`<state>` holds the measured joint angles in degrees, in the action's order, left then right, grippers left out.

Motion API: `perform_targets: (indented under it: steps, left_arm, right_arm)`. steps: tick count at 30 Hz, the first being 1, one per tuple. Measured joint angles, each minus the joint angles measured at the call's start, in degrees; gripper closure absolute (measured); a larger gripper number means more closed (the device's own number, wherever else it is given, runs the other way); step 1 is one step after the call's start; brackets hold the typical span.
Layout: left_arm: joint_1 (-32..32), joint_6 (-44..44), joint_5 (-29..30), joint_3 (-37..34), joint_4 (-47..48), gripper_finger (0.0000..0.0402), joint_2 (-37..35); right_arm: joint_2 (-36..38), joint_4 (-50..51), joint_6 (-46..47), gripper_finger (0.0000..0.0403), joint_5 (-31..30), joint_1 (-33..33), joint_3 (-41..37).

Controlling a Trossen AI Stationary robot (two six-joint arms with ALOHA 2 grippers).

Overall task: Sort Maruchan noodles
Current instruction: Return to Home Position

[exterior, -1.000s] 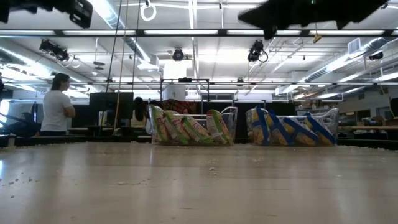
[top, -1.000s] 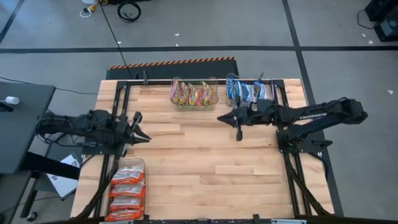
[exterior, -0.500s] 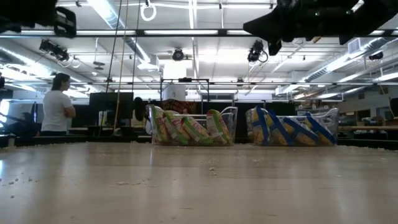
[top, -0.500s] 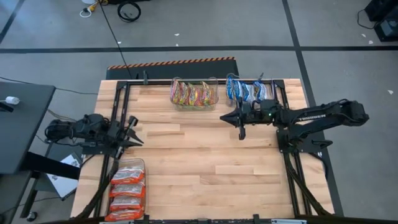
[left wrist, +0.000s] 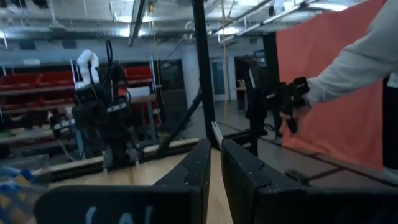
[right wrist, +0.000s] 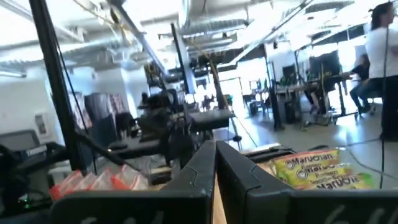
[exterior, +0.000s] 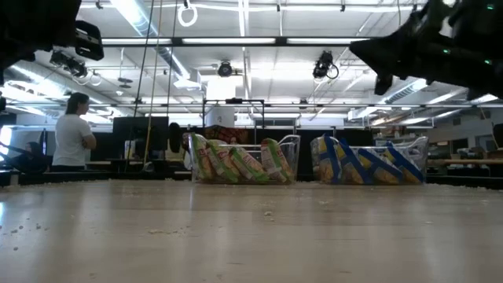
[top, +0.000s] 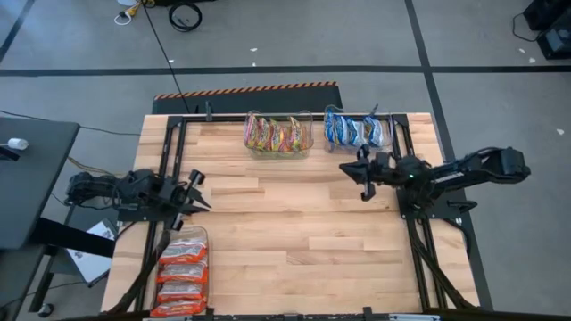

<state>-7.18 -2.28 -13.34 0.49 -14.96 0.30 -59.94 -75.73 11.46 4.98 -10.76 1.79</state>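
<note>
Noodles sorted in three tubs: yellow-green packets point(top: 277, 135) far centre, blue packets point(top: 354, 130) far right, red-orange packets point(top: 183, 272) near left. Left hand point(top: 202, 201) fingers slightly apart over counter point(top: 294, 223) left edge; right hand point(top: 344, 169) fingers together, near blue packets.

Both arms are matte black, built of slim jointed links with bundled dark cables. The right arm point(top: 464, 169), at the frame's right, carries faint white lettering along its forearm. The left arm point(top: 125, 189), at the frame's left, ends in tapered black fingers point(left wrist: 199, 168) with flat inner faces.

Overhead and table-level views share table point(top: 294, 223); wrist views seemingly face outward.
</note>
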Motion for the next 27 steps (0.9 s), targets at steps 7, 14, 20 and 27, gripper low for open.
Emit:
perform_targets:
  steps: [7,14,20,27]
  left_arm:
    - [0.0,1.8,0.1,0.0,3.4,0.0356,0.1]
    - [0.0,1.7,0.3,0.0,5.7,0.0356,0.1]
    - [0.0,1.7,0.4,0.0,5.7,0.0356,0.1]
    - [0.0,1.7,0.4,0.0,5.7,0.0356,0.1]
  right_arm:
    - [2.5,10.0,3.0,0.0383,4.8,-1.5,-1.5]
    - [13.7,20.3,1.7,0.0388,10.1,-7.9,-1.5]
    - [29.7,42.3,2.3,0.0396,9.2,-5.1,-1.5]
    - [42.7,62.3,-1.1,0.0398,-3.2,8.6,1.7]
